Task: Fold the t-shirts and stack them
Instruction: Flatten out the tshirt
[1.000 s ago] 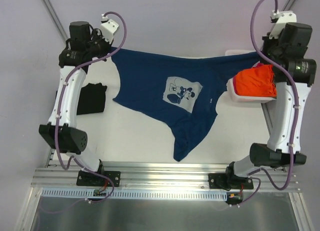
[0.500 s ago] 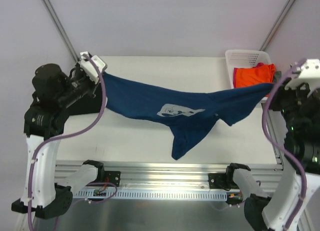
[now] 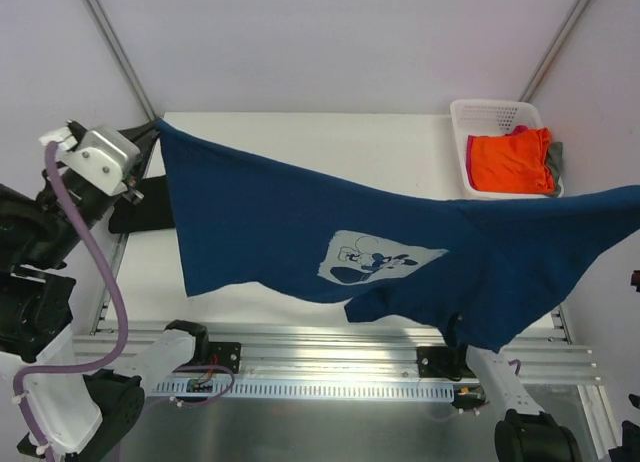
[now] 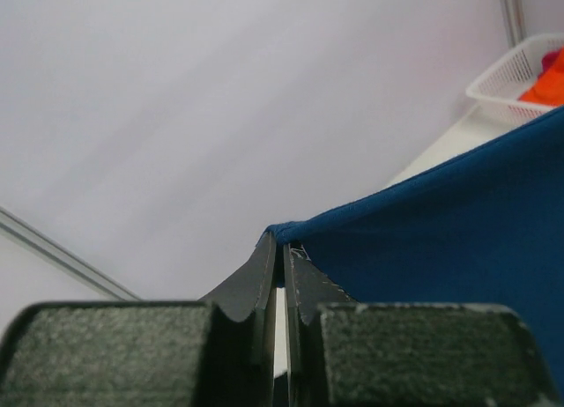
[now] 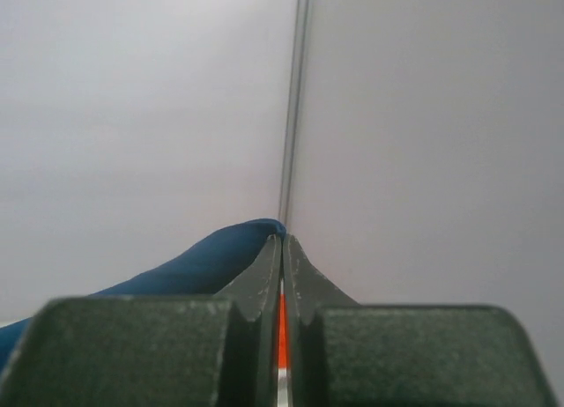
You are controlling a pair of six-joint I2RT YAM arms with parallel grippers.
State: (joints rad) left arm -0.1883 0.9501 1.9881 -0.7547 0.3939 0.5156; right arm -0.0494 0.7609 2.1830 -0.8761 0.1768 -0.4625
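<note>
Step in hand, as I judge it: the spread before the lay-down. My left gripper has its fingers pressed together on a corner of the navy t-shirt, the cloth running away from the tips on their right side. My right gripper is likewise closed, with a fold of the same blue cloth pinched at its tips; in the top view it sits beyond the picture's edge. The shirt hangs in the air between my two grips, clear of the table, with the pale print facing up. The edge running between my grips is fairly taut. The opposite edge sags unevenly, lowest below and inboard of my right fingers, where it hangs over the frame rail. The next move calls for both grips to come down together at matched height, holding tension, so the loose edge lands first and the cloth lies flat. Room: bare tabletop lies under the span. The black shirt lies just below my left fingers. The basket, holding the orange shirt, stands on my right fingers' side. Both limit the landing width.
</note>
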